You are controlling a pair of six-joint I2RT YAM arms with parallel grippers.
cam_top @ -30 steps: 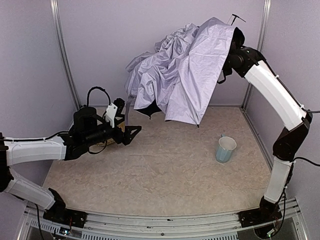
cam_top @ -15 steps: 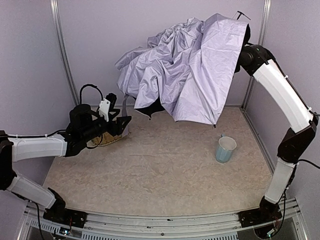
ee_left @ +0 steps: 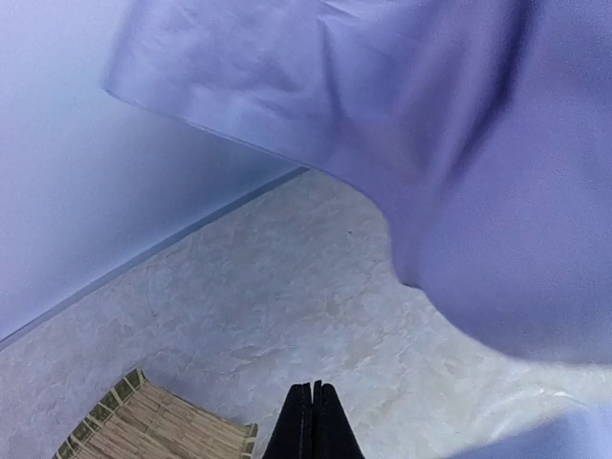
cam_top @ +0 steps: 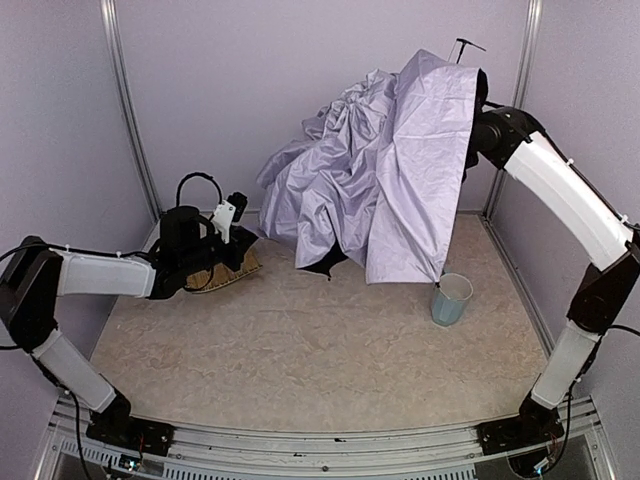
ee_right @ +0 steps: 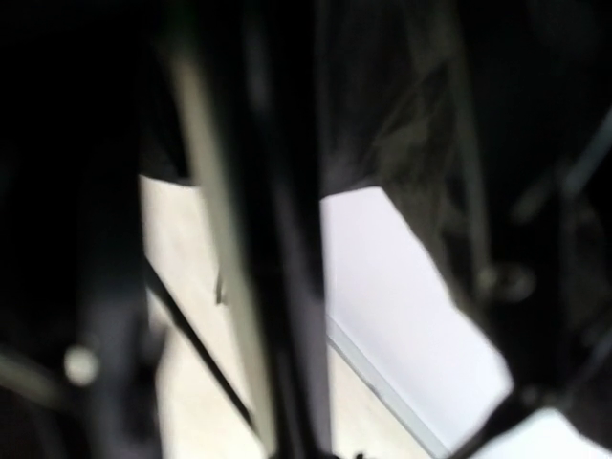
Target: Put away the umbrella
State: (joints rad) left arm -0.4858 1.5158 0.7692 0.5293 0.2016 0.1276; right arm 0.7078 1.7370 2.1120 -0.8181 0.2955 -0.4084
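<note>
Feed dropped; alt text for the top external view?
A crumpled silver-lilac fabric umbrella hangs high over the table's far side on the white right arm, whose jaws are hidden beneath it. Its lowest corner hangs by a light blue cup; the left arm reaches low over a woven straw tray.

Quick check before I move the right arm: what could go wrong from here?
The umbrella canopy's lower corner hangs at the blue cup; a swing may tip it. The right wrist view is dark and blurred, so the grip can't be verified; the umbrella could slip.
</note>
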